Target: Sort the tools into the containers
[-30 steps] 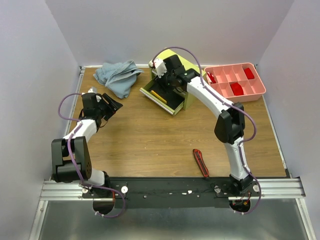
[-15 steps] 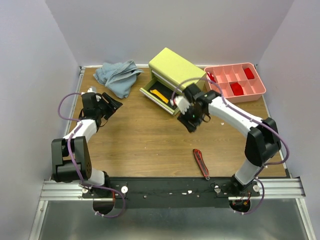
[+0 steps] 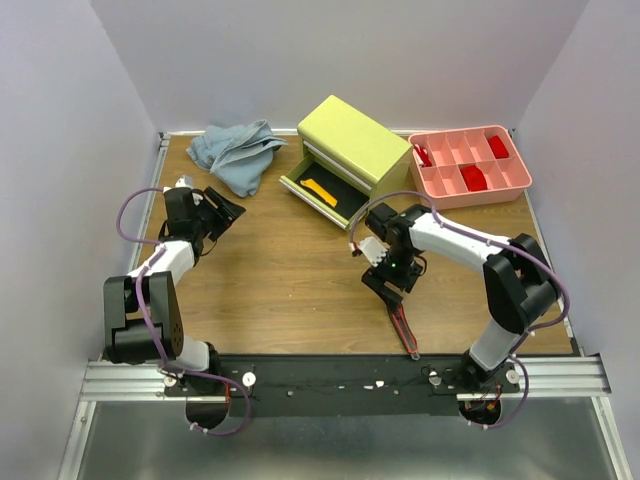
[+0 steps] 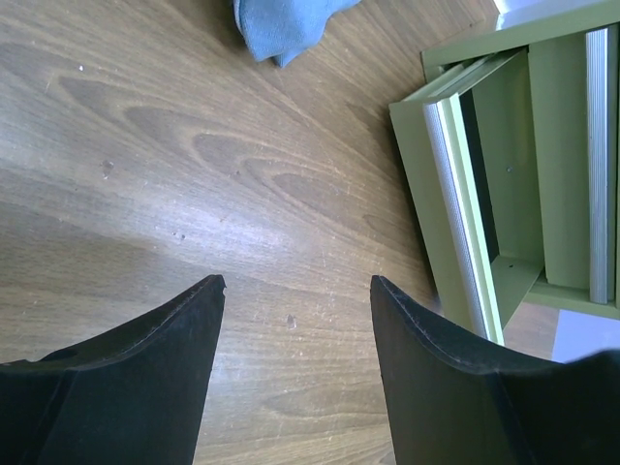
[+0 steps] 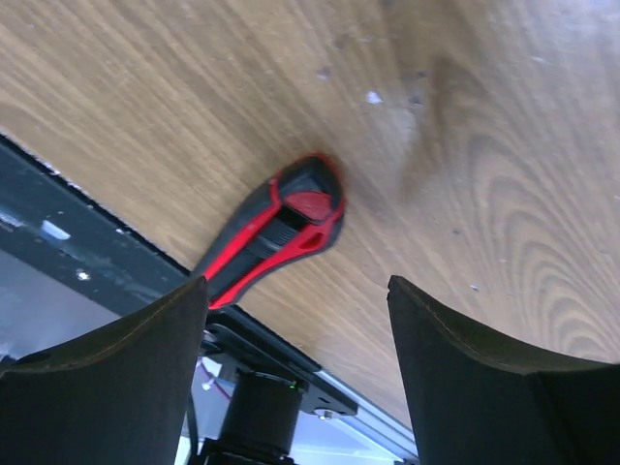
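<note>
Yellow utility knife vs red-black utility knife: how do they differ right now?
The yellow utility knife lies in the open drawer; the red-black utility knife lies on the table near its front edge. The yellow one looks shorter, the red-black longer. Both lie flat, ungripped.

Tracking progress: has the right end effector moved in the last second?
Yes. The right end effector left the open drawer and came nearward, away from it; it is now over the far end of the knife.
</note>
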